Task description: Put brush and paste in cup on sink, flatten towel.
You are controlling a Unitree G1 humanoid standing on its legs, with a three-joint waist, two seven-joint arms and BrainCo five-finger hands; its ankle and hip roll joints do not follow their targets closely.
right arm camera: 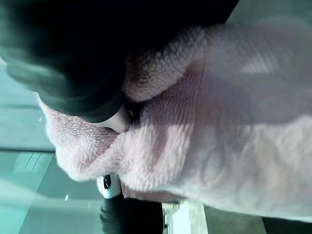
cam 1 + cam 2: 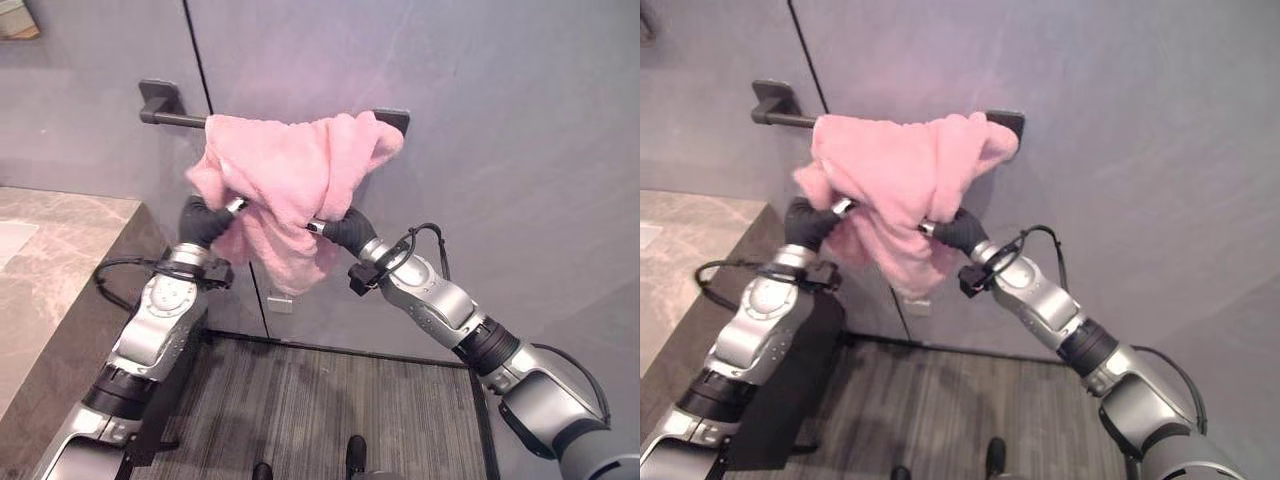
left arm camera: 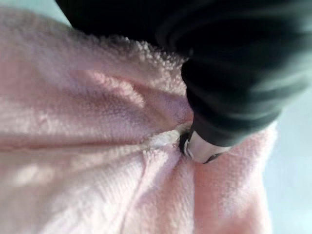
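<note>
A: Location of pink towel (image 2: pixel 290 175)?
B: Draped in a bunched heap over dark wall bar (image 2: pixel 172 119), between both hands, hanging down past them.

A: Left hand (image 2: pixel 205 220) status?
B: Raised to the towel's left lower edge, dark cover outside the cloth, fingers buried in the folds. In the left wrist view, one silver finger (image 3: pixel 201 148) pressed into the pile; curl around the cloth not determinable.

A: Right hand (image 2: pixel 345 228) status?
B: At the towel's right lower edge, fingers likewise hidden in cloth. Grip not determinable; only one finger stub (image 1: pixel 119 119) visible against the fabric.

A: Surroundings?
B: Stone counter (image 2: pixel 60 260) beside and below the left arm; grey wall (image 2: pixel 500 150) behind the towel.
</note>
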